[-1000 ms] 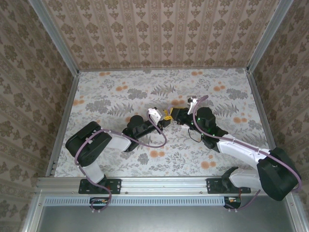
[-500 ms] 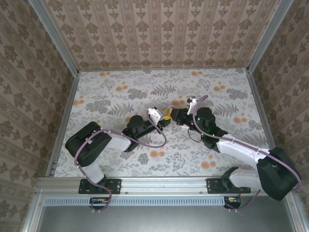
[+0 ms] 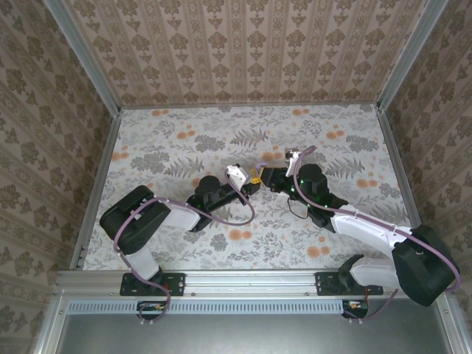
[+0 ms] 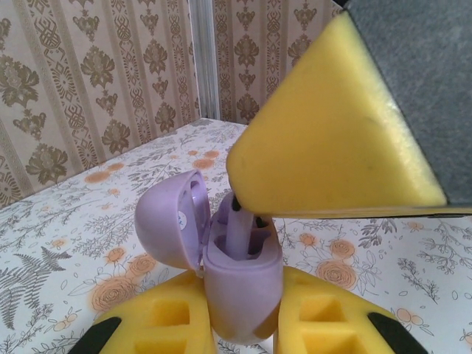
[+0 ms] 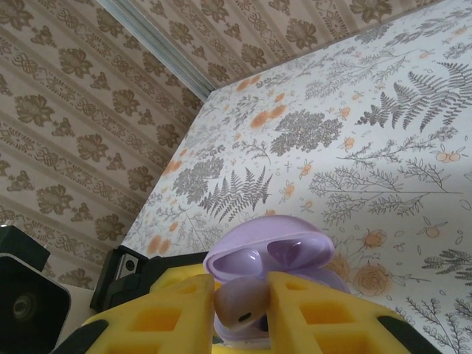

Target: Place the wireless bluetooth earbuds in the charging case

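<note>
- The lilac oval plastic charging case (image 4: 240, 284) is clamped upright between the yellow pads of the left gripper (image 4: 247, 321), near the middle of the floral-patterned surface (image 3: 184, 140).
- Its hinged lid (image 4: 166, 221) is swung open to the left in the left wrist view, so the cavity is exposed.
- A lilac plastic earbud (image 5: 237, 301) is grasped between the fingers of the right gripper (image 5: 242, 313), right at the case's open mouth.
- In the left wrist view, a lilac stem is seen reaching down into the cavity.
- A large yellow foam pad (image 4: 324, 133) of the right gripper is held over the opening, and much of the cavity is hidden by it.
- From above, the two grippers are seen tip to tip, and the case between them is largely covered.
- The surface is enclosed on three sides by brown damask-papered walls (image 3: 243, 44).
</note>
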{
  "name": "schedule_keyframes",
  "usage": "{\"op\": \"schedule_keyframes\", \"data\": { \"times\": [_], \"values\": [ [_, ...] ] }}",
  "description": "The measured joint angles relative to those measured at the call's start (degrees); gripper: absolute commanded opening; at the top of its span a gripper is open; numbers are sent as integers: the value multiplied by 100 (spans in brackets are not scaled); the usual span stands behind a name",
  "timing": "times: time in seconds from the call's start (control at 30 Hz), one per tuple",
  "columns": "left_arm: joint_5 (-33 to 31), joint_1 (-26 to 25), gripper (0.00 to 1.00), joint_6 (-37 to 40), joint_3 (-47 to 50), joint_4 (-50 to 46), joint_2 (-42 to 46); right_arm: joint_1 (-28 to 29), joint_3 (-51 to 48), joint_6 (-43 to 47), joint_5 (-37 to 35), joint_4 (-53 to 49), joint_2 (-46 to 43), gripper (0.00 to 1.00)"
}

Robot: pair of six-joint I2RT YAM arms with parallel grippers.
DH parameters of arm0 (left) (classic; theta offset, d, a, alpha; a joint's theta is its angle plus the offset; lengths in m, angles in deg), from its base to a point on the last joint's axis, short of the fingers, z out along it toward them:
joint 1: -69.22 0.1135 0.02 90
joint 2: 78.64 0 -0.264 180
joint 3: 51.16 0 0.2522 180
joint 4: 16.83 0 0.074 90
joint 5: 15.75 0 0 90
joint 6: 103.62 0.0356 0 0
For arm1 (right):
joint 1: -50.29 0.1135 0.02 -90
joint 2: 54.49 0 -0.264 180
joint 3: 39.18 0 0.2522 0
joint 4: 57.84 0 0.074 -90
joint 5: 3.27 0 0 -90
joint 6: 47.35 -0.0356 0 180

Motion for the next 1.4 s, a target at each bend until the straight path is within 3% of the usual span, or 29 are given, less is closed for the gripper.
{"op": "schedule_keyframes", "data": {
  "times": [0.5, 0.8, 1.1, 1.4],
  "values": [
    [-22, 0, 1, 0, 0, -42, 0, 26, 59, 2, 0, -92, 22, 34],
    [-271, 7, 2, 0, 142, 35, 125, 26, 560, 114, 7, -1067, 26, 34],
    [-831, 118, 2, -4, 656, 170, 520, -173, 1591, 85, 9, -3228, 428, 36],
    [-1353, 125, 2, 24, 1397, 177, 872, -308, 2487, -553, 234, -5117, 1663, 36]
  ]
}}
